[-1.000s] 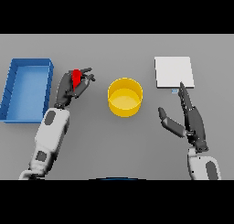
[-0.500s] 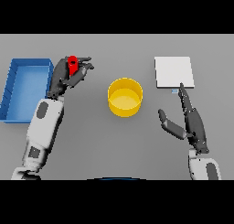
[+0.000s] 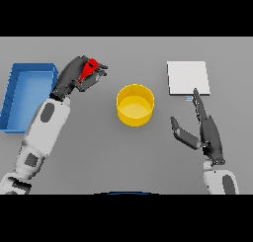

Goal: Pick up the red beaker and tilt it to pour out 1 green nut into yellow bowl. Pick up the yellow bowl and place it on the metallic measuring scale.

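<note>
The red beaker (image 3: pixel 89 69) is held off the table in my left hand (image 3: pixel 74 79), whose fingers are curled round it, left of and slightly beyond the yellow bowl (image 3: pixel 135 105). Only part of the beaker shows between the fingers. The bowl stands upright at the table's middle; I cannot see a nut in it. The metallic measuring scale (image 3: pixel 188 78), a flat pale square, lies at the back right. My right hand (image 3: pixel 205 130) hovers near the scale's front edge with straight fingers, holding nothing.
A blue bin (image 3: pixel 25 95) with raised walls stands at the far left, close beside my left forearm.
My left hand has lifted the red beaker and carried it away from me and a little to the right. The right hand has stayed put.
</note>
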Tool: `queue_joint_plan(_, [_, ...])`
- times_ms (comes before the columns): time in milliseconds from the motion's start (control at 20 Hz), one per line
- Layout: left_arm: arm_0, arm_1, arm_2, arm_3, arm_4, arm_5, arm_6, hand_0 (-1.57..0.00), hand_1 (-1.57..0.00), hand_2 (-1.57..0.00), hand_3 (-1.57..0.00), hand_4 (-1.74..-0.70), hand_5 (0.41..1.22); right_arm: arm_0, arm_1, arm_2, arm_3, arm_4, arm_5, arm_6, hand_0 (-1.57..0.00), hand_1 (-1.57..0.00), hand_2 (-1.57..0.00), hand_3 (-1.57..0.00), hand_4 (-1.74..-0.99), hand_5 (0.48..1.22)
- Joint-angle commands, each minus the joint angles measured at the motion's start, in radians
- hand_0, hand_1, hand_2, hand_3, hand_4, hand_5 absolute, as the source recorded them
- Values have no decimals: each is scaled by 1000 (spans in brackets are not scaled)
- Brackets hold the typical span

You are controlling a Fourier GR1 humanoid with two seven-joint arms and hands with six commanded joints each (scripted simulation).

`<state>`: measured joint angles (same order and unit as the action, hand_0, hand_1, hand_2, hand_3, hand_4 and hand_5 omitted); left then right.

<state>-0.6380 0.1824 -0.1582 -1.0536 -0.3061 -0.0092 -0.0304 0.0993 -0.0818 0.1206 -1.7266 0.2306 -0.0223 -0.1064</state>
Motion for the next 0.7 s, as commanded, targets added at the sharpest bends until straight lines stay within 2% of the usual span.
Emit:
queue_joint_plan(0, [-15, 18, -36, -4, -38, -12, 22, -1568, -1568, -1568, -1567, -1737, 1125, 1, -2, 0, -4, -3, 4, 11, 1, 1, 1, 1, -1186, 660])
queue_joint_plan(300, [-128, 74, -227, 10, -233, -70, 118, -1570, -1570, -1570, -1570, -1740, 1162, 9, 5, 2, -4, -17, 16, 21, 1, 1, 1, 1, -1181, 669])
queue_joint_plan(500, [-202, 93, -373, 45, -380, -136, 152, -1571, -1571, -1571, -1571, -1741, 1197, 22, 7, 1, -9, -15, 11, 7, 1, 1, 1, 1, -1187, 676])
queue_joint_plan(550, [-232, 93, -401, 71, -416, -160, 158, -1571, -1571, -1571, -1571, -1689, 1202, 11, 8, -2, -9, -21, 12, 22, 1, 1, 1, 1, -1191, 675])
queue_joint_plan(650, [-278, 98, -452, 92, -474, -212, 153, -1571, -1571, -1571, -1436, -1705, 1209, 16, 9, -3, -9, -31, 20, 23, 1, 1, 1, 1, -1191, 675])
